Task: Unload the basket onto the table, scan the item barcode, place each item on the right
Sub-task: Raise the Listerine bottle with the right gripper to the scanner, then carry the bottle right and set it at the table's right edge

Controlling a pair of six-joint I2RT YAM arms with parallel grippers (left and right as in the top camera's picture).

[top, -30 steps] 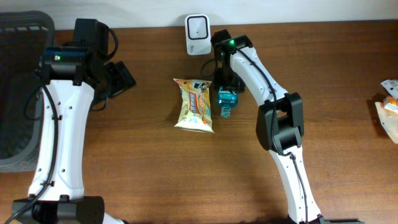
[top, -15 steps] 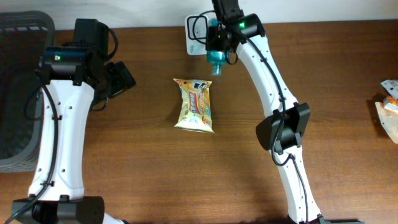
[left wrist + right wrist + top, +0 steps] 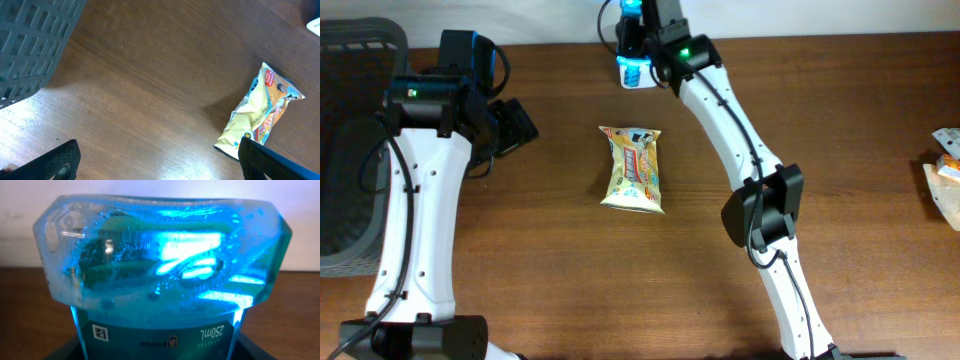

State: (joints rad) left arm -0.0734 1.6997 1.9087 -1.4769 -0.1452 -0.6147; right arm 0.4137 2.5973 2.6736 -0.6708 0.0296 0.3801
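Observation:
A small blue bottle point(image 3: 632, 58) glows bright blue at the table's back edge, with my right gripper point(image 3: 642, 32) shut on it. It hangs over the white scanner point(image 3: 624, 80), which is mostly hidden beneath it. In the right wrist view the bottle point(image 3: 160, 265) fills the frame. Its label with a small square code faces the camera, and my right gripper point(image 3: 160, 350) clamps it from both sides. My left gripper point(image 3: 510, 128) hovers open at the left, and in its own view the left gripper point(image 3: 160, 165) has only bare wood between the fingers.
A yellow snack packet point(image 3: 633, 168) lies flat mid-table, also visible as the packet point(image 3: 260, 112) from the left wrist. A dark grey basket point(image 3: 350, 140) stands at the far left. Some packaged items point(image 3: 945, 175) sit at the right edge.
My right arm lifted the bottle from beside the snack packet and carried it back and left over the scanner, where it now glows blue. The left arm stayed still.

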